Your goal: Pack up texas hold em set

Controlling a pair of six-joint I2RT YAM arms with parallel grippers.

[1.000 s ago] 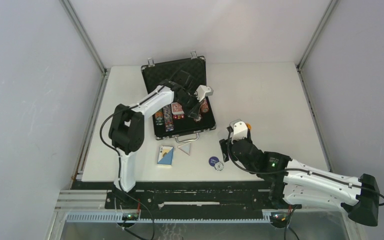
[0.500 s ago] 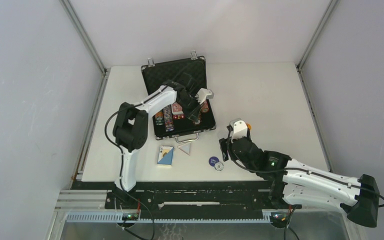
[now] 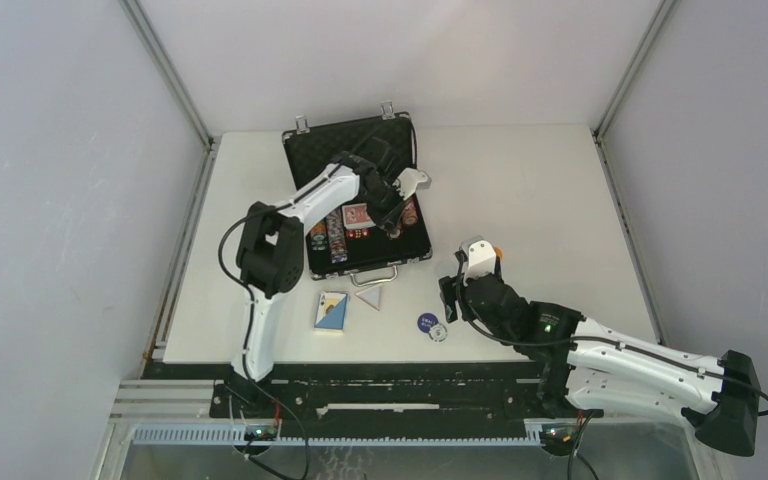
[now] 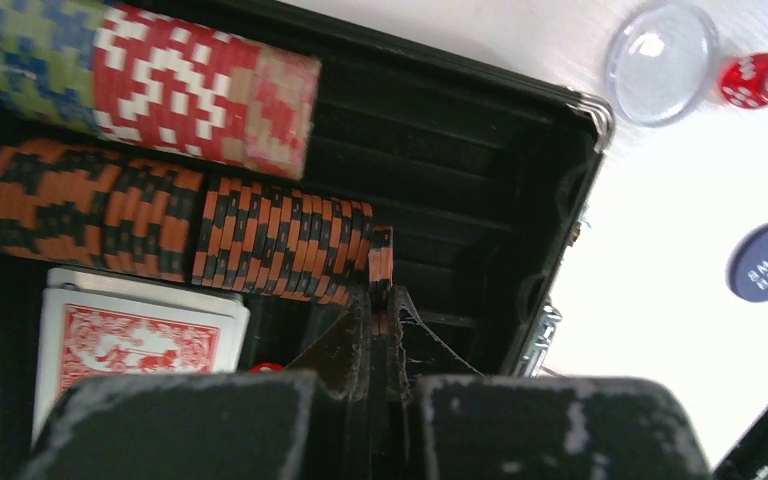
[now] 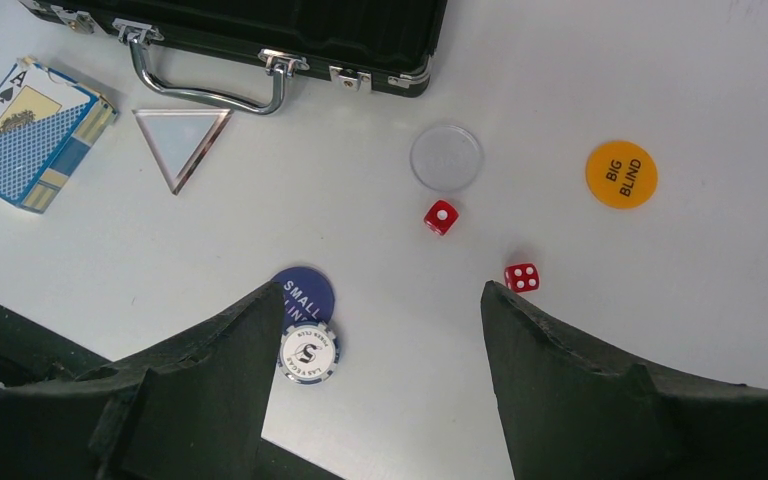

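Observation:
The black briefcase (image 3: 348,142) lies open at the table's back. Its tray (image 4: 480,170) holds rows of orange-black chips (image 4: 180,225), red-white chips (image 4: 200,85) and a red card deck (image 4: 135,345). My left gripper (image 3: 392,222) (image 4: 381,300) hangs inside the tray at the front end of the orange-black row, shut on an upright orange-black chip (image 4: 381,258). My right gripper (image 3: 450,296) (image 5: 382,292) stands open low over the table in front of the case. A white-blue chip (image 5: 307,352) lies beside its left finger (image 5: 250,340), and a red die (image 5: 521,277) by its right one.
On the table in front of the case lie a blue card deck (image 5: 30,135), a clear triangle (image 5: 180,140), a clear disc (image 5: 446,157), a second red die (image 5: 441,217), an orange "big blind" button (image 5: 621,174) and a blue "small blind" button (image 5: 305,293). The case handle (image 5: 205,85) faces me.
My left gripper has shifted slightly toward the back of the case, still shut on the chip. The right arm has not moved.

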